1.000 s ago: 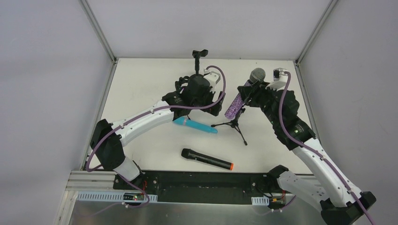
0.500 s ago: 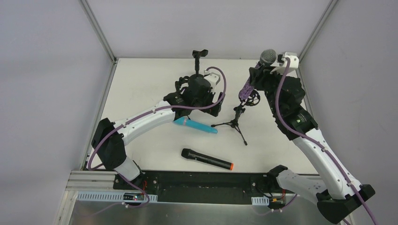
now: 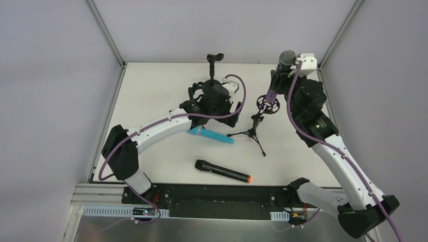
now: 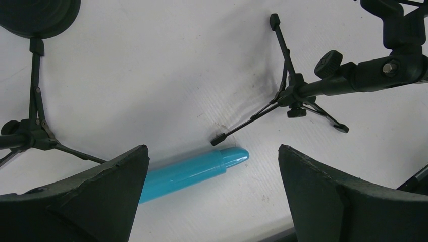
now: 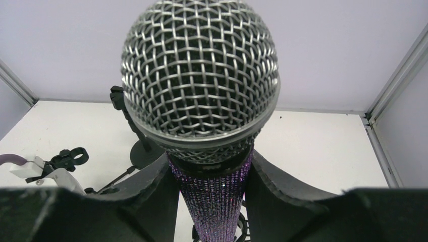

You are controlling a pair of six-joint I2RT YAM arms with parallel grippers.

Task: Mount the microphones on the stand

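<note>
My right gripper (image 3: 278, 79) is shut on the glittery purple microphone (image 3: 275, 83) just below its silver mesh head (image 5: 199, 70), and holds it nearly upright. Its lower end is at the ring holder (image 3: 267, 103) of the tripod stand (image 3: 251, 130); I cannot tell if it is inside the ring. In the right wrist view the fingers (image 5: 151, 186) clamp the purple body. My left gripper (image 4: 213, 151) is open and empty, above the turquoise microphone (image 4: 192, 169), which lies on the table (image 3: 212, 135). The black microphone with the orange end ring (image 3: 222, 171) lies nearer the front.
A second stand with a round base and a clip on top (image 3: 214, 60) stands at the back. Its base shows in the left wrist view (image 4: 38, 15), with the thin legs of another stand (image 4: 30, 131) by my left finger. Frame posts and walls bound the white table (image 3: 151, 96).
My right gripper has raised the purple microphone towards the back and turned it from a steep tilt to nearly upright over the ring holder. The left arm has barely shifted.
</note>
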